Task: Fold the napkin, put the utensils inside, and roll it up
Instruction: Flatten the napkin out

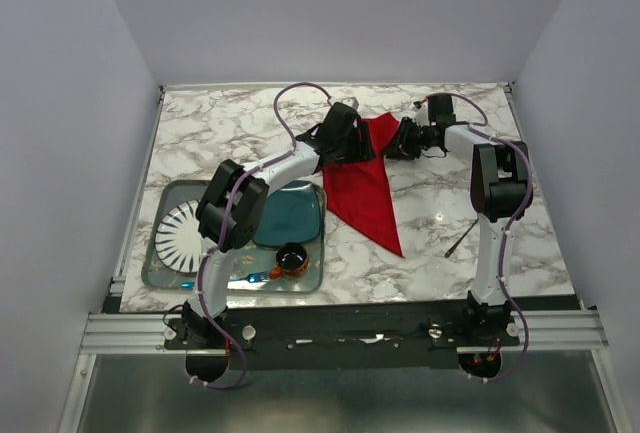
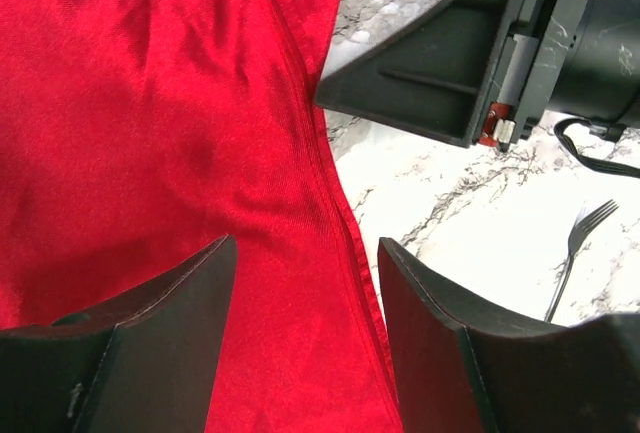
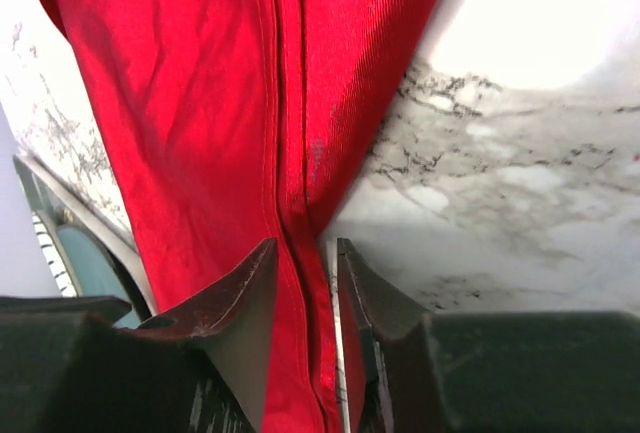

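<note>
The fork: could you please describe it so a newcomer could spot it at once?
On the marble table, look right of the red napkin, beside the right arm. The fork lies there alone on bare marble, thin and dark, the only utensil outside the tray.

A white marble-patterned table (image 1: 230, 118) stands boxed by plain pale walls (image 1: 340, 13), evenly lit.

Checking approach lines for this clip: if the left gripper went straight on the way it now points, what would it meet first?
The napkin: the left gripper stands open over its hemmed edge, with red cloth filling the gap ahead. How far off the cloth lies is unclear.
</note>
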Tool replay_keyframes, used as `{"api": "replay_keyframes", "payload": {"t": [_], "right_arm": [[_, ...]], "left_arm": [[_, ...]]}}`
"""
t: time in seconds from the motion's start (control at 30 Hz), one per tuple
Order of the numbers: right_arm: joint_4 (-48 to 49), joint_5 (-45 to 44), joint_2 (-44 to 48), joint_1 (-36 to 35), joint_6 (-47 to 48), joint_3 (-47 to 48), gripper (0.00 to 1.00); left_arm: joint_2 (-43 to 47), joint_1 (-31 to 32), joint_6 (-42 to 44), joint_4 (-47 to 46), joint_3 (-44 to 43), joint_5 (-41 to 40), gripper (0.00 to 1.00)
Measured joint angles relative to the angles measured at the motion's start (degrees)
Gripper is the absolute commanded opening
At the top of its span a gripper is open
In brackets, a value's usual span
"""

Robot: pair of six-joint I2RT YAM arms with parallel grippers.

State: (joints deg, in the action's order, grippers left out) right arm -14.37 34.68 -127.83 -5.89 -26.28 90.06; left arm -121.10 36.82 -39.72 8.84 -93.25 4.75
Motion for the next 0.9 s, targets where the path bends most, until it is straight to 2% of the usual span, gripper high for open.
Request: {"api": "replay_keyframes", "payload": {"t": [0.2,0.33,0.43,0.5,0.6,0.67,0.8,0.9], "right_arm": [[-1.6,2.3,-0.2,-0.1,-0.8,0.0,0.34],[-1.8,3.3,-0.4,-0.1,-0.9,0.0,0.39],[-2.4,4.5,-1.0,-0.1,-0.8,0.5,0.37],[-3.5,4.9,-1.8,-0.2,-0.5,2.0,0.33],[-5.1,5.4,-3.1,-0.2,0.1,4.1,0.12],[-5.8,6.0,-3.9,-0.2,0.9,5.1,0.03],[-6.8,7.5,-4.3,-0.2,1.9,5.4,0.01],[-6.1,8.0,-3.1,-0.2,2.3,4.1,0.01]], "left_arm": [[0.2,-0.8,-1.2,0.0,0.3,0.9,0.69],[0.2,-1.2,-1.8,0.0,0.3,1.4,0.70],[0.2,-1.2,-2.1,0.0,0.3,1.9,0.70],[0.2,-1.2,-2.3,0.0,0.3,2.3,0.70],[0.2,-1.2,-2.8,0.0,0.3,2.7,0.70],[0.2,-1.2,-3.0,-0.1,0.3,2.8,0.70],[0.2,-1.2,-3.1,-0.1,0.3,2.9,0.68],[0.1,-1.2,-3.2,0.0,0.2,4.0,0.61]]}}
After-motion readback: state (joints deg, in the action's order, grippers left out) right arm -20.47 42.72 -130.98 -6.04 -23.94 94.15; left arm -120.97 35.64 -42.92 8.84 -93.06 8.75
